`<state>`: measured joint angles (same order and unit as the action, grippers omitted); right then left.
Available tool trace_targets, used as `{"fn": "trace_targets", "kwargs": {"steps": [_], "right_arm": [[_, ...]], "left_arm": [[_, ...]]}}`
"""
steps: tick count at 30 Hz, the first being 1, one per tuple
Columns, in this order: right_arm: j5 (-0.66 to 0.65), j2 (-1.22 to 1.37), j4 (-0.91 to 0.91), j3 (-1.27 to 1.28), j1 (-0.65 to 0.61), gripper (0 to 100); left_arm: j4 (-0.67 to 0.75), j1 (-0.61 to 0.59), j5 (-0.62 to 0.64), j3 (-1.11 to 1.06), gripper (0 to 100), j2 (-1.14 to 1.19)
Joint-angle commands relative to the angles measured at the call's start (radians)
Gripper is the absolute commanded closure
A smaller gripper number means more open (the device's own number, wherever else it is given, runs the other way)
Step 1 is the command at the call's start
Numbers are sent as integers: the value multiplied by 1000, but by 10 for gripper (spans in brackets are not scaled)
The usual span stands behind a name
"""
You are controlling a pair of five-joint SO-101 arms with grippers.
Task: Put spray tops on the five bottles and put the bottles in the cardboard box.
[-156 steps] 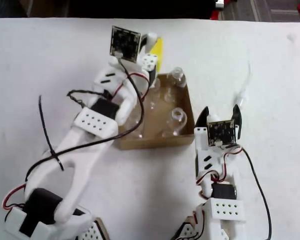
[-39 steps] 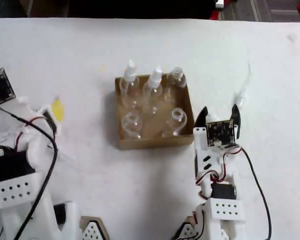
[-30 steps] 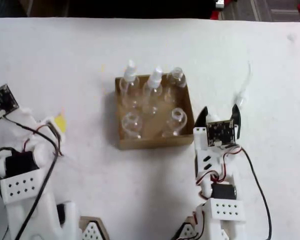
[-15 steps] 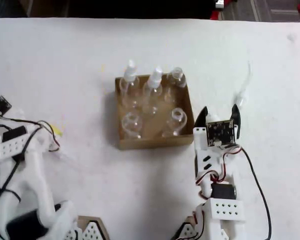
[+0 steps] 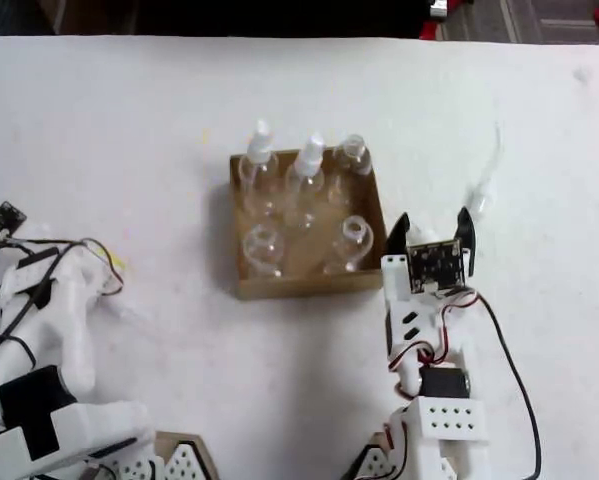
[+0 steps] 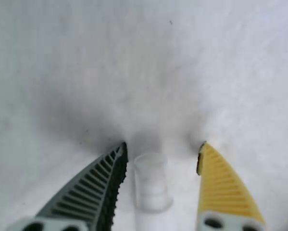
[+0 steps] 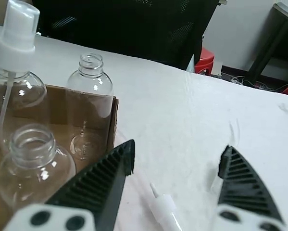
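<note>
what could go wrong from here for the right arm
1. The spray top lies flat on the table between the fingers of the open right gripper; it may roll or be pinched crooked.
2. That gripper sits close beside the cardboard box; a sideways swing could bump it and tip the topless bottles standing inside.

The cardboard box (image 5: 241, 285) stands mid-table (image 5: 159, 130) with five bottles (image 5: 263, 247) packed close inside; the two capped ones at the rear rise highest. The right gripper (image 5: 431, 228), jaws apart, sits just beside the box's near right corner, and a loose spray top (image 7: 165, 209) lies on the table ahead of it. A broad strip of table separates the box from the left arm (image 5: 54, 310).
</note>
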<state>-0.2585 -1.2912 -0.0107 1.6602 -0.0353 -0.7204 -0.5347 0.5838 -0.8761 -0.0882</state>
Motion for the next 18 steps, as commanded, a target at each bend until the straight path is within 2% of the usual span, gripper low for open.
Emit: {"fn": "trace_targets", "kwargs": {"steps": [1, 6, 12, 15, 18], "right_arm": [[-12, -5, -18, 14, -5, 738], [-12, -5, -18, 14, -5, 738], [-12, -5, -18, 14, -5, 738], [-12, -5, -18, 14, -4, 738], [-12, -5, -18, 14, -4, 738]], "left_arm": [[18, 59, 29, 51, 779, 8], [18, 96, 94, 51, 793, 8], [18, 94, 98, 55, 986, 8], [18, 93, 98, 58, 959, -1], [-34, 90, 98, 110, 981, -39]]}}
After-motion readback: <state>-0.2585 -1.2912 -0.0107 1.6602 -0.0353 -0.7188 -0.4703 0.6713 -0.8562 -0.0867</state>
